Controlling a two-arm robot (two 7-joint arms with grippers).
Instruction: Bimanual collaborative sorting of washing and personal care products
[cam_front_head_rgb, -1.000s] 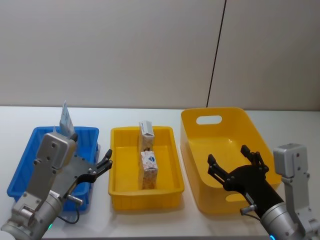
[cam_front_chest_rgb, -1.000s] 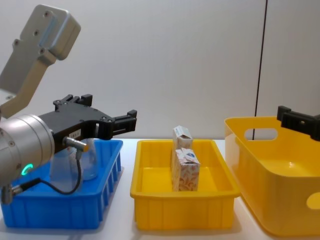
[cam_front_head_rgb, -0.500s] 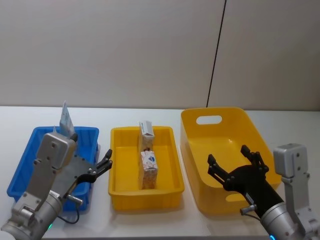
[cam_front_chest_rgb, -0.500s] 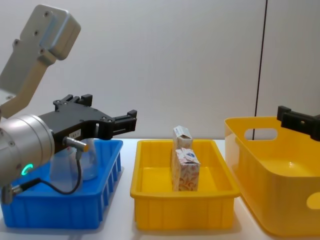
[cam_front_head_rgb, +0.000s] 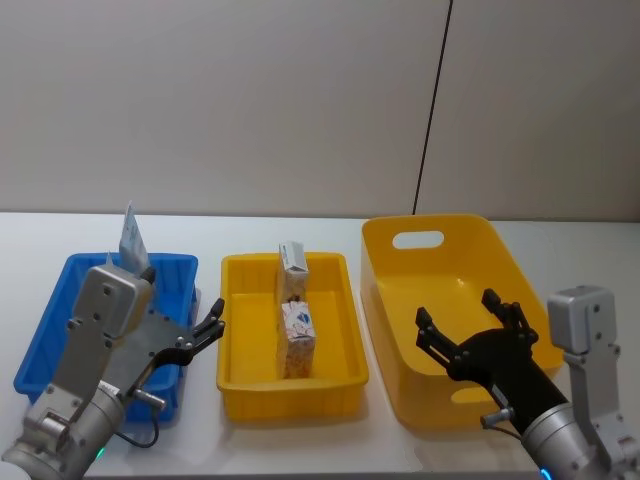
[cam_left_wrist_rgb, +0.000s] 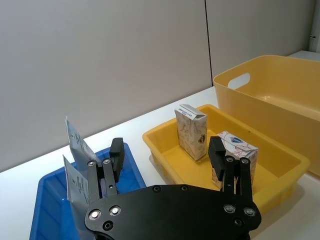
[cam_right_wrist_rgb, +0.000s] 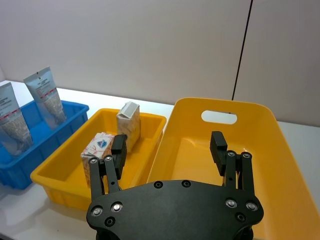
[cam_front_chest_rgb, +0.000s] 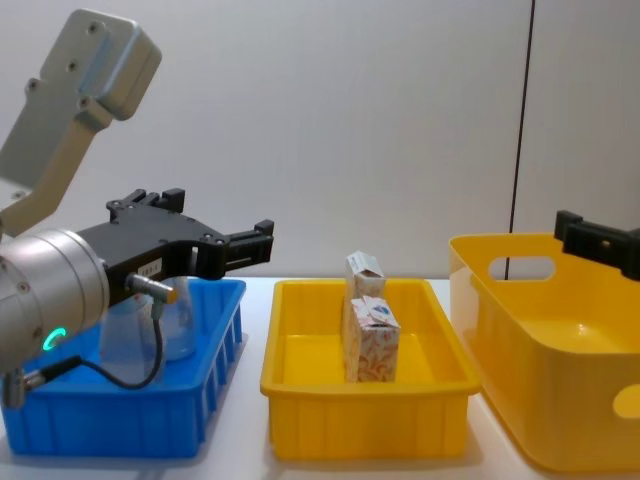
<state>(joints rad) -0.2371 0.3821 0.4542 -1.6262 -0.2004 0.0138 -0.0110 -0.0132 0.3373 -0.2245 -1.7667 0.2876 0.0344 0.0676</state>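
My left arm hid most of the two pouches (cam_right_wrist_rgb: 46, 94) standing in the blue bin (cam_front_head_rgb: 60, 290), and I could not read their labels. Two cartons (cam_front_head_rgb: 298, 338) stood upright in the yellow tray (cam_front_head_rgb: 290, 400), one behind the other, apart from its walls. The left pincer (cam_left_wrist_rgb: 166, 149) hung released beside the bin's inner edge. The right pincer (cam_right_wrist_rgb: 168, 141) hung released over the yellow tub (cam_front_head_rgb: 440, 222).
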